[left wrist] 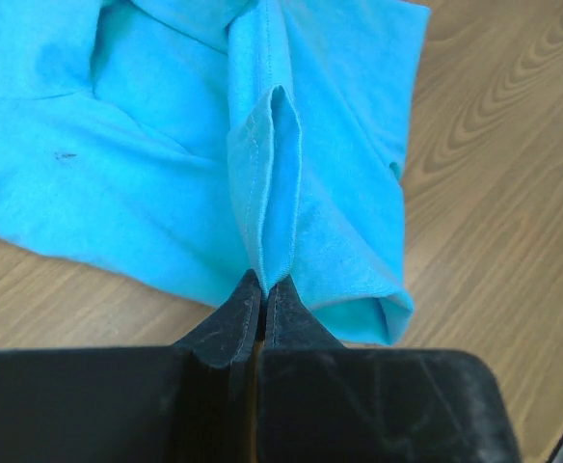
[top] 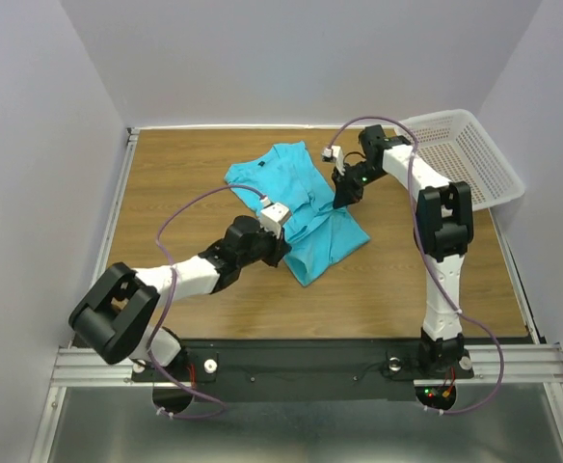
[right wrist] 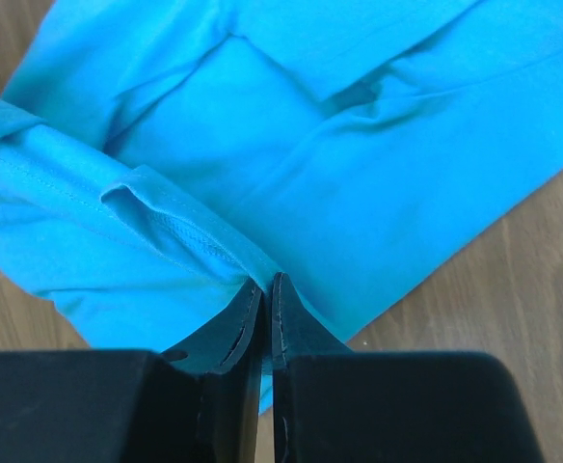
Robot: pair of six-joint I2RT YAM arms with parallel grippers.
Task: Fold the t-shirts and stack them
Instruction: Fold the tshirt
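Where white walls point(top: 291, 58) enclose it | wooden table point(top: 166, 178) | t-shirt point(top: 291, 188) lies mid-table

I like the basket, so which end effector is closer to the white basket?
The right end effector, pinching the t-shirt on the side toward the white basket; the left end effector pinches the opposite side, farther away.

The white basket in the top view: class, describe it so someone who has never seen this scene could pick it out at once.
Start at the wooden table and go to its far right corner, beyond the right arm. The white basket sits there, the only rigid, perforated white thing, unlike the soft turquoise t-shirt mid-table.
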